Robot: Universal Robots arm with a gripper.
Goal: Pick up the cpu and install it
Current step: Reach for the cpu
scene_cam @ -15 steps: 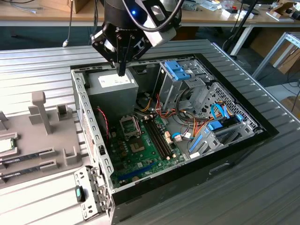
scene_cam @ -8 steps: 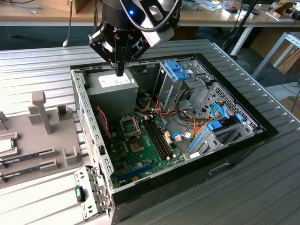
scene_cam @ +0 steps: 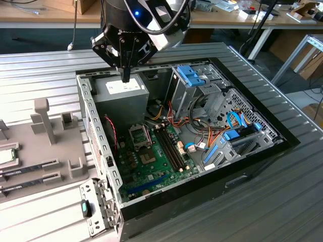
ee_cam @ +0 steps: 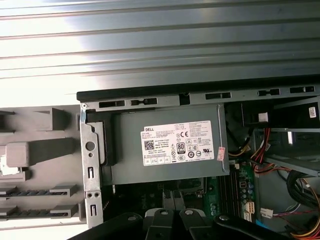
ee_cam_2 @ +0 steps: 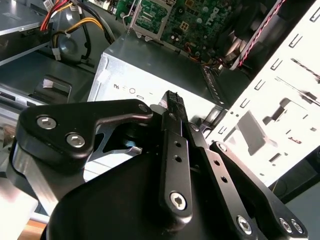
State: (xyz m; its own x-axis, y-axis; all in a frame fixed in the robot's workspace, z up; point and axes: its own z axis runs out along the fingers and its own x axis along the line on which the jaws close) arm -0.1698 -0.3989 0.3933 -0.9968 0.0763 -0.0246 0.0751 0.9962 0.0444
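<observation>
Over the power supply (scene_cam: 121, 93) at the back of the open pc case (scene_cam: 262, 166), the gripper (scene_cam: 125, 76) hangs w/ jaws together, nothing between them. Second wrist view has the fingertips (ee_cam_2: 173, 100) close above that box. Exterior view has the cpu (scene_cam: 6, 156) well apart, on a grey tray (scene_cam: 30, 146) at the exterior view's left, near memory sticks (scene_cam: 25, 170). First wrist view gives the supply's white label (ee_cam: 177, 142). Ribbed metal table (scene_cam: 45, 65); wooden desks (scene_cam: 50, 20) behind.

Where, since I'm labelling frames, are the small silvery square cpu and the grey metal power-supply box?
Small silvery square cpu (scene_cam: 5, 157): exterior view, its metal top.
Grey metal power-supply box (ee_cam: 177, 145): first wrist view, on its white label.
</observation>
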